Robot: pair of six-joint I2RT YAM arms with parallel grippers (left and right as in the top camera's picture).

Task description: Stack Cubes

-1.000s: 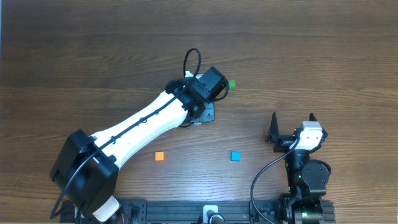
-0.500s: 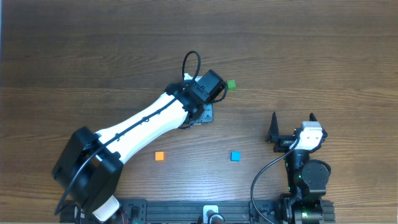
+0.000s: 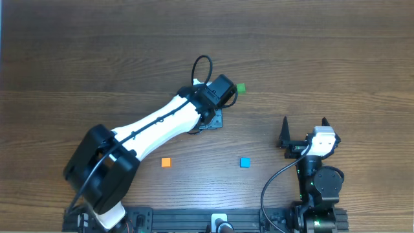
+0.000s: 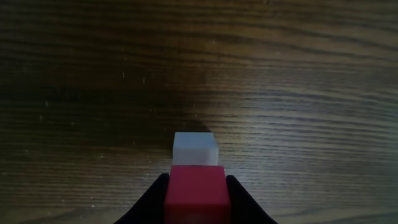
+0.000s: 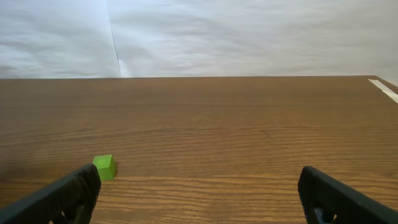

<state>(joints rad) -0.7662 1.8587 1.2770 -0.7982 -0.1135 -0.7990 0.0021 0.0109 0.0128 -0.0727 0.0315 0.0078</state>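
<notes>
My left gripper (image 4: 196, 198) is shut on a red cube (image 4: 195, 190), held between its two dark fingers. A white cube (image 4: 195, 149) rests on the wood just beyond the red one; I cannot tell whether they touch. From above, the left arm's wrist (image 3: 218, 89) covers both, and a green cube (image 3: 241, 87) lies just to its right. The green cube (image 5: 104, 167) also appears in the right wrist view, ahead and to the left of the right gripper. My right gripper (image 3: 304, 131) stands open and empty near its base.
An orange cube (image 3: 166, 162) and a blue cube (image 3: 244, 162) lie apart near the front of the wooden table (image 3: 336, 58). A black rail (image 3: 213, 217) runs along the front edge between the arm bases.
The left arm's elbow and lower link have swung rightwards, and its wrist has edged slightly right. The right arm and the loose cubes have not moved.
</notes>
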